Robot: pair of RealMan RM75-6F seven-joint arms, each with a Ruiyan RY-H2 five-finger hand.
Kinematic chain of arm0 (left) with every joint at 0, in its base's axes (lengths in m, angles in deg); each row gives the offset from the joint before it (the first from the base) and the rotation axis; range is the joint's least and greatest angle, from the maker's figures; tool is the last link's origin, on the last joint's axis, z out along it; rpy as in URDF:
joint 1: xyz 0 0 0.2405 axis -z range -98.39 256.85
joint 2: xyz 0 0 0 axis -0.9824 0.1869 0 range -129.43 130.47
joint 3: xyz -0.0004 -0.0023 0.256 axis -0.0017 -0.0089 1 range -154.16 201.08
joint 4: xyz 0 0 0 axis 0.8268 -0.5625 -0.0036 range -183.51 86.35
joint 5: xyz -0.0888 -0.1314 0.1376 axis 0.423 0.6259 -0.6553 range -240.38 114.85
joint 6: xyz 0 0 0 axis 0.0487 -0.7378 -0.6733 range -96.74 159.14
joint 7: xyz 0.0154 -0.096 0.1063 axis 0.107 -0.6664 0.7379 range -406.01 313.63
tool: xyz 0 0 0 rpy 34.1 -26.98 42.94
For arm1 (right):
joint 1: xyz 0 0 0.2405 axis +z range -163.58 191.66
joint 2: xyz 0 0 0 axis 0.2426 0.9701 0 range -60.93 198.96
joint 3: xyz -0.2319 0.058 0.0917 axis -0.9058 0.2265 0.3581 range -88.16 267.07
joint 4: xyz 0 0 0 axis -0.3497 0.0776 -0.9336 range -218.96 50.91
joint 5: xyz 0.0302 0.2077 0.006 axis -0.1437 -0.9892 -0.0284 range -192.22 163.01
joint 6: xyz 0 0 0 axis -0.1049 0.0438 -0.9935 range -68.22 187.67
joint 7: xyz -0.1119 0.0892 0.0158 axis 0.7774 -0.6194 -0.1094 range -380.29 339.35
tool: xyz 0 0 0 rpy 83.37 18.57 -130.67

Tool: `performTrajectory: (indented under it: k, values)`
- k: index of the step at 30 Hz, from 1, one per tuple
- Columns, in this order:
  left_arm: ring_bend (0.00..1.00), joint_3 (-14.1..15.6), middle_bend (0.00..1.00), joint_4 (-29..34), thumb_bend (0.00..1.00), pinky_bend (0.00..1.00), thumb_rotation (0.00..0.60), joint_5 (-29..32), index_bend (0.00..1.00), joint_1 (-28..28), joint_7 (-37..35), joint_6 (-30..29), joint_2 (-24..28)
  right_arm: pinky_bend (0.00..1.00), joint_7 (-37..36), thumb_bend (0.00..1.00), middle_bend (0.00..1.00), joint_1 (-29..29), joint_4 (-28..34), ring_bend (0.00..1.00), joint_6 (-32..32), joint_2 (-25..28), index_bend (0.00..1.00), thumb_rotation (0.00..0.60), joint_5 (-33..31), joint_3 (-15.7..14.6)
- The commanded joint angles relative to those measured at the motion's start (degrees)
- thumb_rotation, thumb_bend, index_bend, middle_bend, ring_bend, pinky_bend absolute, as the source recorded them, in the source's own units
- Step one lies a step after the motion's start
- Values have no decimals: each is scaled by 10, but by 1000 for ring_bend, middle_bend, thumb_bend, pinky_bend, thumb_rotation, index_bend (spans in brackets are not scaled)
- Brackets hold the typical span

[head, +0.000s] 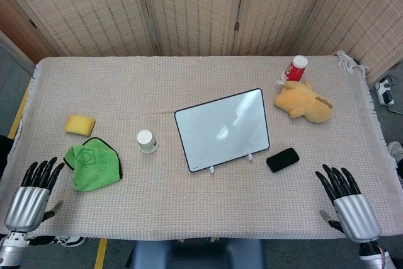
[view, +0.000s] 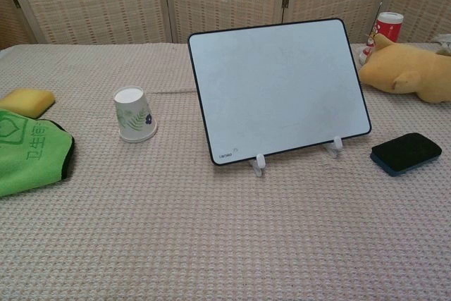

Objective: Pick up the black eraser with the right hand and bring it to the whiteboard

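A pale woven cloth (head: 189, 218) covers the table, with folding wicker screens (head: 189, 11) standing behind its far edge. The whiteboard (head: 221, 129) leans on small white feet at the centre. The black eraser (head: 283, 159) lies flat just right of it, near its front corner, untouched. The right hand (head: 345, 201) hovers at the near right edge, fingers spread and empty, near the eraser but apart from it. The left hand (head: 33, 194) hovers likewise spread and empty at the near left, beside a green cloth (head: 93, 166).
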Motion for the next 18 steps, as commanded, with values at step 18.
performTrajectory:
  k: [18]
  values:
    - [0, -10, 0, -6, 262, 0, 600, 20, 0, 14, -13, 24, 3, 0, 173, 254, 0, 165, 84, 0, 263, 40, 137, 600, -249, 116]
